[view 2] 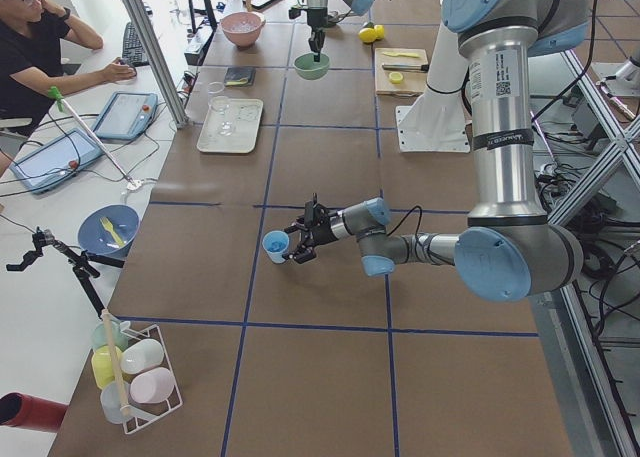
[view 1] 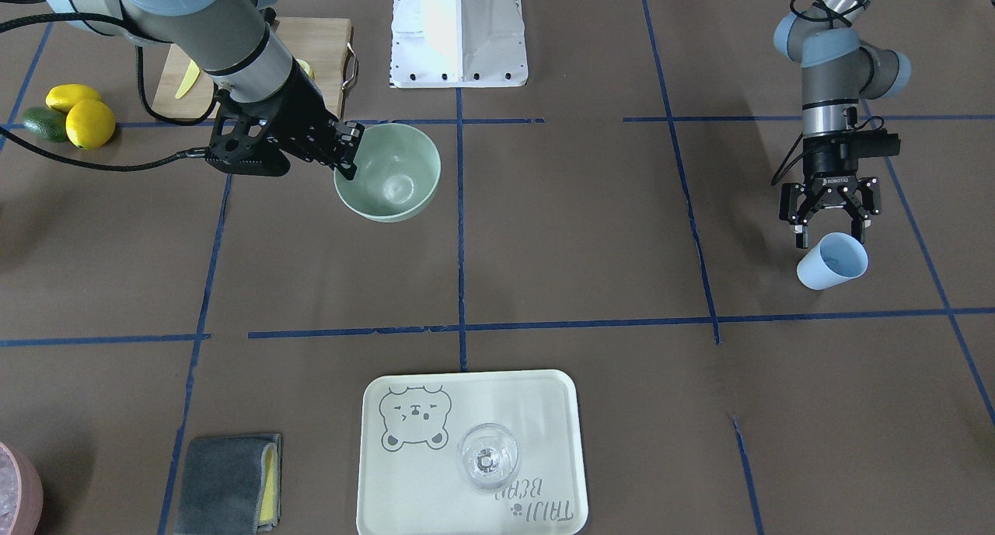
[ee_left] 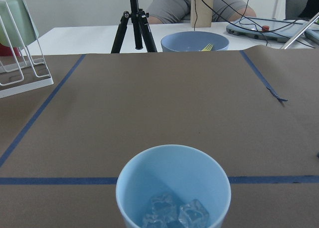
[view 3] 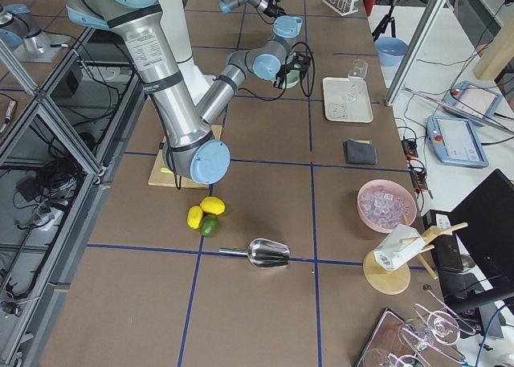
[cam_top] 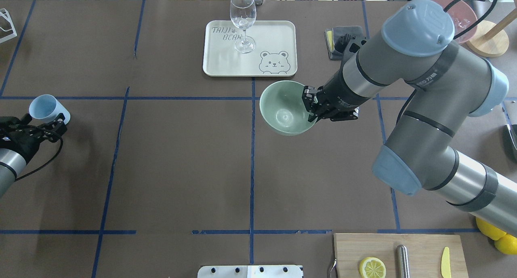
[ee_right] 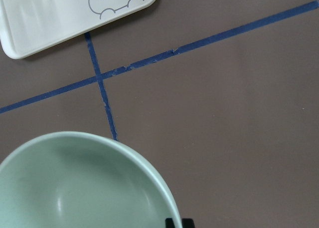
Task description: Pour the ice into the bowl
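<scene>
The pale mint-green bowl (view 1: 389, 173) sits near the table's middle and is empty; it also shows in the overhead view (cam_top: 284, 108) and the right wrist view (ee_right: 75, 188). My right gripper (view 1: 348, 150) (cam_top: 310, 106) is shut on the bowl's rim. The blue cup (view 1: 832, 263) (cam_top: 46, 108) stands far off on my left side. Small clear ice cubes (ee_left: 174, 213) lie in the cup's bottom. My left gripper (view 1: 830, 236) (cam_top: 42, 120) has a finger on each side of the cup and is wide open.
A pale tray (view 1: 544, 410) with a clear wine glass (view 1: 487, 457) lies at the far edge. A grey cloth (view 1: 229, 480) and the pink container (view 1: 15, 488) are beside it. A cutting board (view 1: 326, 45) and lemons (view 1: 78, 115) lie near my right arm. A metal scoop (view 3: 265, 253) lies at the right end.
</scene>
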Motion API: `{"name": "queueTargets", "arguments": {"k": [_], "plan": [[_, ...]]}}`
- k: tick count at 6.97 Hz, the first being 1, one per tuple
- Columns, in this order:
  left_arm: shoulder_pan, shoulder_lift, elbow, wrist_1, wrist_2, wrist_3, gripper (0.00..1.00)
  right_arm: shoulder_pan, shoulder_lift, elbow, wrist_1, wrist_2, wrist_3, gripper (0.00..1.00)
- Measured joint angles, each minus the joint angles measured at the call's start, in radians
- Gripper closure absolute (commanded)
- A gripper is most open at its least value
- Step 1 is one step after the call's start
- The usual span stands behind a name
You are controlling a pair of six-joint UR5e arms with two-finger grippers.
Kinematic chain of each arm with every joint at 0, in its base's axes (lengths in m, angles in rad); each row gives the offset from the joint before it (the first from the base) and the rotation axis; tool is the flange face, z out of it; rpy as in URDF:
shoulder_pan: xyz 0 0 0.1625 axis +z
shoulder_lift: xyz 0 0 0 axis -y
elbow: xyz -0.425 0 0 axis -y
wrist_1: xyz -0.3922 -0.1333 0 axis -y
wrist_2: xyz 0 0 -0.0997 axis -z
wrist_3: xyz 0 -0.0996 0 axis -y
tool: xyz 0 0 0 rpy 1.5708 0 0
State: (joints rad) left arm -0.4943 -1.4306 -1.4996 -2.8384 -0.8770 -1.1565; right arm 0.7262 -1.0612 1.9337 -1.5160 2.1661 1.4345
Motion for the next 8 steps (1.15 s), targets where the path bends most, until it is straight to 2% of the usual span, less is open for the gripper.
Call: {"name": "queueTargets", "arguments": {"k": [1, 3, 8], "plan": [[0.010, -0.068, 0.089, -0.001, 0.062, 0.002, 0.01, -0.013, -0.002, 0.000, -0.005, -0.017, 0.010, 1.00], [0.032, -0.131, 0.182, 0.002, 0.079, 0.002, 0.01, -0.018, -0.019, 0.002, -0.014, -0.036, 0.013, 1.00], [0.038, -0.136, 0.196, 0.000, 0.085, 0.007, 0.01, -0.018, -0.018, 0.003, -0.015, -0.039, 0.014, 1.00]]}}
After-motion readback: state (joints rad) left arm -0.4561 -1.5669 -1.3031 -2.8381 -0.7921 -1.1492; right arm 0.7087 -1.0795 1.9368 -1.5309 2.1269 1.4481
